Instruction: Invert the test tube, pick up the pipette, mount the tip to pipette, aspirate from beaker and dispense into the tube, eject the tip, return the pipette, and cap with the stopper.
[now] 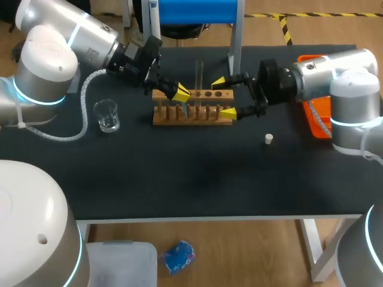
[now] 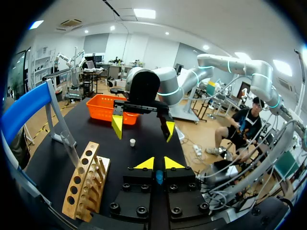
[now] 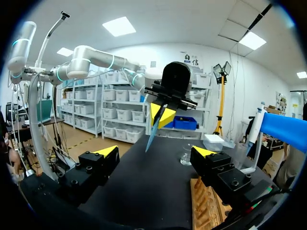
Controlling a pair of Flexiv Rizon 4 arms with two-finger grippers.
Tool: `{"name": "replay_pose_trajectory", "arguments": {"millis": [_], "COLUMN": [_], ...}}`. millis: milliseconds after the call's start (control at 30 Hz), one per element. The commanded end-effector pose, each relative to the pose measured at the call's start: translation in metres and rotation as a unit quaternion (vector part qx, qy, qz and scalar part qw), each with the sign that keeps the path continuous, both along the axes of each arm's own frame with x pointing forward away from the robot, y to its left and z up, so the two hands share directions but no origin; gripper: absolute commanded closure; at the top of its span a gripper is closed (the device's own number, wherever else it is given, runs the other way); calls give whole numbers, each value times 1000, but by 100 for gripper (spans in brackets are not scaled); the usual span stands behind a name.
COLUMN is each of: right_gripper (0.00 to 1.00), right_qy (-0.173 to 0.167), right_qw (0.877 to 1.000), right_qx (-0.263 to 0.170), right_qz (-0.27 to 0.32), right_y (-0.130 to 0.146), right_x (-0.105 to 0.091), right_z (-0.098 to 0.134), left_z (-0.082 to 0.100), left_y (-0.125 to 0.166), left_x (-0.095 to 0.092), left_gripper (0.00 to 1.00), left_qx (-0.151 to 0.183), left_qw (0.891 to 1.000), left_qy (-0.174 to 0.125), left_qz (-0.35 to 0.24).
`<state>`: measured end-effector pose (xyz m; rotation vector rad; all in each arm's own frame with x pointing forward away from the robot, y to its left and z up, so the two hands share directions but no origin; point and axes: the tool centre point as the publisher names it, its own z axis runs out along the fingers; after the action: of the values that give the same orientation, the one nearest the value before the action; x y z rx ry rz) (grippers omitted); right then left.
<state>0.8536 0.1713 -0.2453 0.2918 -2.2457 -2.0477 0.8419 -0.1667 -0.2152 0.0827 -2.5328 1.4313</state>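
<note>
Left gripper [image 2: 158,164] is clenched on a thin blue tip [image 3: 151,132] that points down over the rack [image 1: 191,118]. Facing it, the right gripper [image 1: 223,97] is spread wide at the rack's end, grasping nothing. A tube [image 1: 199,72] stands upright in the rack, near both. A stopper [image 1: 268,139] lies beside the right gripper. A beaker [image 1: 108,115] stands farther off, beside the left arm.

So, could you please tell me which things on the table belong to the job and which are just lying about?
Job: test tube, wooden rack, beaker, stopper, blue pipette stand, blue tip held in the left hand; the open right hand by the rack.
Lying about: orange tray, though it may take spent tips.
</note>
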Motion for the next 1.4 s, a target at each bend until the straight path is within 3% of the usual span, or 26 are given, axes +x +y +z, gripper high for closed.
{"name": "replay_pose_trajectory", "arguments": {"millis": [33, 133, 167, 267, 300, 500, 867, 1400], "right_gripper": [0, 0, 0, 0, 0, 0, 0, 0], "right_qy": [5, 7, 8, 16, 20, 34, 41, 62], "right_qw": [1000, 1000, 1000, 1000, 1000, 999, 999, 997], "right_qx": [0, -1, -4, -13, -13, -12, -1, 49], "right_qz": [12, 13, 10, 8, 11, 11, -11, -23], "right_y": [21, 30, 31, 38, 40, 43, 44, 72], "right_x": [1, -7, -8, -15, -18, -22, -25, -32], "right_z": [0, 2, 2, -3, -5, -8, -7, -11], "left_z": [0, 0, 0, 0, 0, -1, 0, 0], "left_y": [0, 0, -1, -3, -5, -11, -14, -14], "left_x": [0, 0, 0, -1, -2, -5, -6, -6], "left_gripper": [100, 100, 100, 100, 100, 100, 100, 100], "left_qx": [1, 1, 27, 44, 71, 103, 111, 111], "left_qw": [1000, 1000, 1000, 999, 997, 993, 992, 992], "left_qy": [0, 0, -4, -14, -22, -43, -52, -52], "left_qz": [0, 0, 6, 10, 13, 24, 32, 32]}}
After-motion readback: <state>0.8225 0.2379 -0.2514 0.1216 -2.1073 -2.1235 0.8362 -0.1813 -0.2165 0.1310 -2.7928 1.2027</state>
